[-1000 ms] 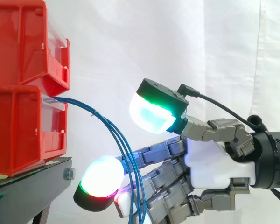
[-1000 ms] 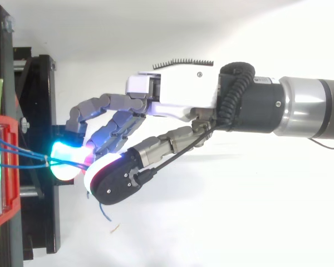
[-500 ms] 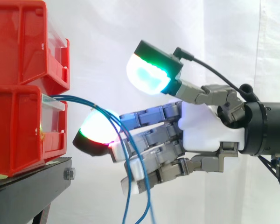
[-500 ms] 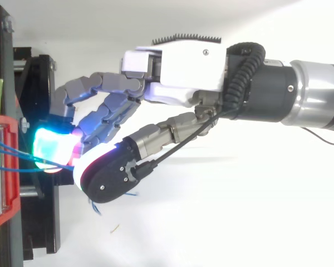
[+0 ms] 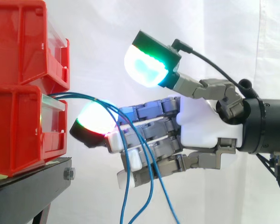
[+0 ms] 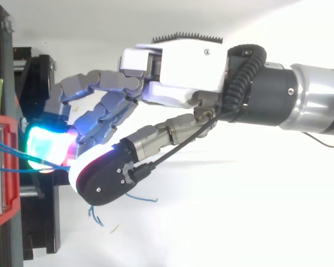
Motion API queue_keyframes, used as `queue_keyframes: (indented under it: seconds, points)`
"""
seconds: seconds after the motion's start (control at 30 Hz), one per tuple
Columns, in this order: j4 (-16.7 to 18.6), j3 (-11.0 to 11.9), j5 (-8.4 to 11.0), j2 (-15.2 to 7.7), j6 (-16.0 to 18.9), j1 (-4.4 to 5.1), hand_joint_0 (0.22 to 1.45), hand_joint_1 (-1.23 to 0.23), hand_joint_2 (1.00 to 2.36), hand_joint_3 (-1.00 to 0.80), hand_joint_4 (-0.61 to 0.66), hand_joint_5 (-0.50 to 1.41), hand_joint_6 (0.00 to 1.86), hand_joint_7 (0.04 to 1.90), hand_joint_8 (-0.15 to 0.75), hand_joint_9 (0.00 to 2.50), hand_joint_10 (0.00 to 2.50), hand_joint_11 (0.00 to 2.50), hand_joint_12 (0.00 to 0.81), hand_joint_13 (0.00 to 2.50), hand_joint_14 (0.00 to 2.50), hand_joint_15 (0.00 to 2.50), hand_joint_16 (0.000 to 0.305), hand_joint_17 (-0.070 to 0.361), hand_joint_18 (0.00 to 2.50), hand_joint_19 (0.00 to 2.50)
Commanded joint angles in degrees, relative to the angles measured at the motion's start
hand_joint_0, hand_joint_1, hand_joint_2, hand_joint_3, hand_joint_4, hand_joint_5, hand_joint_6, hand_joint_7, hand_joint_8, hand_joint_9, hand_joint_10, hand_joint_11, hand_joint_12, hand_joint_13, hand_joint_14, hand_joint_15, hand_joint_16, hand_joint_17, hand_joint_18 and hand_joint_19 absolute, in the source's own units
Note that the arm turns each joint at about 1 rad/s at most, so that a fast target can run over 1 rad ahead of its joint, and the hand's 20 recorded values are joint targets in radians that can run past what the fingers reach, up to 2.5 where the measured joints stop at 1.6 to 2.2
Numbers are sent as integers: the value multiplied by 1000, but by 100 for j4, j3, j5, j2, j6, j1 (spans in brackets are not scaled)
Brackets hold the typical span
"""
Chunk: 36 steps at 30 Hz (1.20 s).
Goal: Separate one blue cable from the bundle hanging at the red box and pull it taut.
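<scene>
Several thin blue cables [image 5: 79,96] leave the front of the lower red bin [image 5: 18,135], arch to the right and hang down across my hand's fingers. My hand [image 5: 200,126] reaches in from the right with its fingers nearly straight among the cables. One glowing fingertip [image 5: 93,120] sits just under the arch, close to the bin. The thumb pad [image 5: 144,67] is raised well above the fingers, apart from the cables. From above, the cables [image 6: 11,169] run from the bin [image 6: 3,189] toward the glowing fingertip, and loose ends [image 6: 142,197] poke out below the hand [image 6: 183,67].
A second red bin [image 5: 23,42] is stacked on the lower one, both on a black stand [image 5: 32,186]. A white curtain hangs behind. Open room lies below and to the right of the hand.
My hand has risen and shifted slightly left toward the bin. The cables have been lifted with the fingers, and their hanging ends have swung out to the right.
</scene>
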Motion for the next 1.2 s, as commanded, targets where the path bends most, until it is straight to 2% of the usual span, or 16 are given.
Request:
queue_keyframes:
  seconds: [0.0, 0.2, 0.33, 0.4, 0.57, 1.17]
  points:
    - [183, -21, 17, -165, 213, 9, 599, -657, 1005, -437, 221, -183, 503, 1032, 312, 802, 20, 800, 398, 942, 25, 712, 42, 94, 690, 573]
    - [253, -21, 61, -165, 327, 44, 597, -656, 1004, -437, 218, -184, 503, 1032, 309, 802, 19, 794, 399, 941, 25, 715, 42, 95, 695, 573]
    - [367, -214, 34, -174, 336, 44, 596, -655, 1006, -435, 217, -185, 503, 1032, 309, 802, 20, 794, 397, 942, 25, 715, 43, 96, 698, 583]
    - [552, -311, 52, -174, 336, 62, 596, -655, 1005, -437, 217, -185, 503, 1031, 310, 801, 19, 793, 397, 942, 25, 717, 43, 96, 697, 585]
    - [737, -328, 61, -174, 327, 62, 596, -655, 1004, -438, 213, -186, 503, 1034, 308, 798, 19, 790, 395, 941, 26, 718, 43, 96, 706, 589]
    - [992, -328, 43, -384, 327, 88, 595, -651, 1005, -435, 212, -187, 503, 1028, 311, 795, 19, 801, 396, 966, 26, 728, 43, 97, 716, 579]
